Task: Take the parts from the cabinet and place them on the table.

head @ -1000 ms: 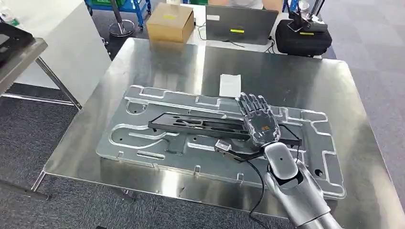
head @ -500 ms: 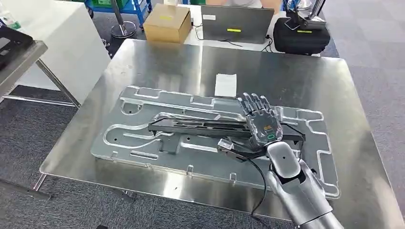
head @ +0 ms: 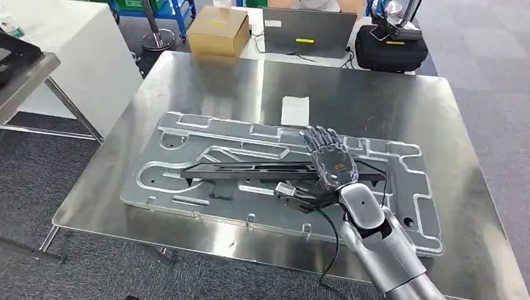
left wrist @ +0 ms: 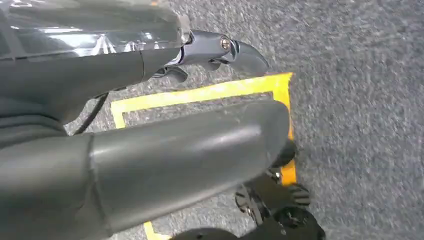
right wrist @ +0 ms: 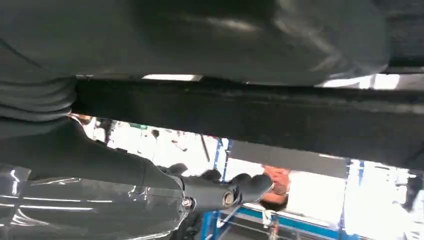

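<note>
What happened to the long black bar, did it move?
Yes. The black bar, held by the right hand, slid leftward relative to the white paper.

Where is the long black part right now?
Head view: the long black part lies lengthwise across the grey metal plate, its right end under the right hand.

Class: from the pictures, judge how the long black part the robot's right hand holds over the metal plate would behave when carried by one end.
The black part looks stiff: it spans straight, without sagging. Held by the right hand near one end, its long free end would probably swing or tilt. Its cut-outs suggest it is fairly light.
</note>
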### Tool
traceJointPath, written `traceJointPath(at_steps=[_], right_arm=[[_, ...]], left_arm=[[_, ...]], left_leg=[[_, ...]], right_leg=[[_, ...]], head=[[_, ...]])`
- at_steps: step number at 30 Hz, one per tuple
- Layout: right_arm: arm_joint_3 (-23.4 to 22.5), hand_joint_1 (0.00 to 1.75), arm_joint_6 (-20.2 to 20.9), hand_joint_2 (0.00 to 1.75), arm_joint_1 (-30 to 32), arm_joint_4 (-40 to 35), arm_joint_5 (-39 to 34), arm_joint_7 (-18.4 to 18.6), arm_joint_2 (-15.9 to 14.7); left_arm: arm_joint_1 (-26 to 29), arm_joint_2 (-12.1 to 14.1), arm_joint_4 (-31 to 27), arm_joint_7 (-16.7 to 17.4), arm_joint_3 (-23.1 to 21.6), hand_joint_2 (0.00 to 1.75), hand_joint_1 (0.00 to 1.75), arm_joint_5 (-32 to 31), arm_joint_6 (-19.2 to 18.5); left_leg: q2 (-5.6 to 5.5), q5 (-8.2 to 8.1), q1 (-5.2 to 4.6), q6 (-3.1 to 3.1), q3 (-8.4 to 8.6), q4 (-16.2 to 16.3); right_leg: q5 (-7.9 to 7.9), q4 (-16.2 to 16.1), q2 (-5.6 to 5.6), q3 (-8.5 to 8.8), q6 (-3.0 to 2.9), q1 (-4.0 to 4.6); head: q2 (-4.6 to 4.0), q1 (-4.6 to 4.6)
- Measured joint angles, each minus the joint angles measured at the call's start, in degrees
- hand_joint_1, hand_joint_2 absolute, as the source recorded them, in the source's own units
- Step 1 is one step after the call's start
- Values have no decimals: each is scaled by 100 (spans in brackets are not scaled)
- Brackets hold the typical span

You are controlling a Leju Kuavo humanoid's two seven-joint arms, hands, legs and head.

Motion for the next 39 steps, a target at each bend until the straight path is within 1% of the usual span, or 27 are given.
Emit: traceJointPath(at_steps=[1,2,4,6,7,8,10,11,12,13,16,17,18,20,21,22,24,26,27,28,30,32,33,35,37,38,39], right_arm=[[13,0,2,0,-9,0,-4,4,-2],[17,0,4,0,-12,0,-15,9,-2],[24,0,7,0,-27,4,-20,11,-4],[42,0,11,0,-17,31,-24,17,-4],[50,0,15,0,-14,42,-24,15,-9],[57,0,22,0,-14,48,-24,15,-11],[66,0,26,0,-29,50,-26,15,-11],[72,0,26,0,-50,48,-26,15,-11],[83,0,28,0,-73,46,-28,15,-11],[90,0,31,0,-76,46,-39,17,-11],[94,0,44,0,-110,48,-55,17,-11],[96,0,46,0,-127,50,-57,17,-9],[96,0,46,0,-136,48,-59,18,-4],[96,0,59,0,-139,55,-70,24,-4],[98,0,61,0,-139,70,-79,26,-2],[101,0,72,0,-138,87,-94,43,-4],[98,0,83,0,-140,107,-107,96,-4],[90,0,81,0,-155,107,-127,131,-4],[83,0,76,0,-169,107,-140,138,-7],[76,0,74,0,-182,114,-153,149,-9],[46,0,63,0,-187,120,-181,155,-11],[-9,0,59,0,-193,120,-197,155,-22],[-20,0,57,0,-209,120,-201,157,-37],[-39,0,52,0,-214,133,-210,157,-55],[-44,0,44,0,-186,149,-214,157,-59],[-46,0,24,0,-173,157,-214,155,-59],[-46,0,-9,0,-171,166,-212,155,-59]], left_arm=[[2,0,0,-4,0,0,0,0,-4],[-9,-9,0,-9,0,0,0,-2,-9],[-19,-9,0,-13,0,0,0,-2,-9],[-13,-9,0,-13,0,0,0,-2,-9],[-13,-9,0,-13,0,0,0,-2,-9],[-13,-11,0,-13,0,0,0,-4,-9],[-14,-15,0,-13,0,0,0,-20,-15],[-16,-15,0,-13,0,0,0,-20,-17],[-13,-17,0,-17,0,0,0,-20,-17],[-14,-22,0,-24,0,0,0,-20,-17],[-6,-28,0,-26,0,0,0,-20,2],[1,-28,0,-24,0,0,0,-20,2],[8,-33,2,-24,-2,0,0,-20,2],[8,-28,2,-24,-2,0,0,-20,4],[12,-28,2,-22,-2,0,0,-20,4],[13,-31,2,-11,0,0,0,-15,13],[13,-28,2,2,-2,0,0,-2,37],[9,-22,2,17,-2,0,0,-2,98],[-5,-17,2,22,-2,0,0,2,107],[5,-7,2,6,0,0,0,28,103],[9,24,2,-11,6,0,0,85,88],[8,44,2,0,13,0,0,122,70],[5,48,2,7,17,0,0,122,70],[4,63,2,20,33,0,0,122,70],[9,68,2,26,37,0,0,122,70],[11,68,2,26,39,0,0,122,70],[13,68,2,26,39,0,0,125,70]], left_leg=[[9,69,65,64,-8,-92],[28,118,62,90,-21,-112],[34,194,58,156,-129,-112],[39,276,51,153,-263,-95],[40,318,51,148,-329,-86],[40,362,51,136,-397,-77],[34,446,51,106,-502,-62],[31,493,50,81,-534,-46],[21,513,28,50,-586,-44],[25,549,32,7,-571,-60],[13,668,37,-128,-572,-129],[13,576,67,-144,-625,-49],[21,297,64,-158,-710,176],[23,-304,83,-207,-989,1058],[23,-466,83,-228,-1089,1452],[23,-487,85,-242,-1087,1632],[26,-261,95,-243,-708,1204],[28,24,100,-208,15,132],[19,-107,76,-164,144,-49],[11,-1,42,-117,91,0],[13,-43,32,-62,73,-49],[37,32,97,44,87,-151],[36,53,88,79,81,-173],[43,83,81,119,21,-171],[44,105,74,127,-26,-160],[42,110,74,120,-36,-154],[38,112,74,116,-38,-142]], right_leg=[[-13,17,6,-16,32,26],[-186,123,12,-65,62,1],[-771,809,8,-312,98,-13],[-1148,1566,7,-551,132,-24],[-1138,1657,7,-532,142,-29],[-1016,1510,6,-390,142,-36],[-621,671,4,201,112,-46],[-556,150,4,570,84,-47],[-666,-140,5,695,68,2],[-582,-74,10,627,28,8],[-494,-154,12,584,-93,1],[-425,-178,-21,576,-124,-18],[-379,-183,-18,532,-176,-23],[-303,-178,-24,435,-192,-12],[-271,-173,-30,387,-190,-7],[-241,-162,-31,341,-183,-7],[-208,-135,-30,275,-159,-11],[-199,-89,-34,247,-138,-16],[-192,-76,-37,213,-100,4],[-176,-77,-32,213,-69,1],[-149,-73,-25,199,-11,-3],[-177,-54,-17,183,69,-2],[-332,113,-9,109,83,-1],[-846,1038,-7,-335,107,-14],[-1035,1687,-8,-652,123,-20],[-934,1657,-8,-631,121,-22],[-720,1363,-9,-473,108,-22]], head=[[0,2],[0,2],[0,39],[0,39],[0,42],[0,44],[0,42],[0,42],[0,46],[0,13],[0,61],[0,61],[0,17],[-2,2],[0,2],[0,-4],[0,-7],[0,-5],[0,-2],[0,13],[0,-5],[0,0],[0,16],[0,35],[0,35],[0,35],[0,37]])
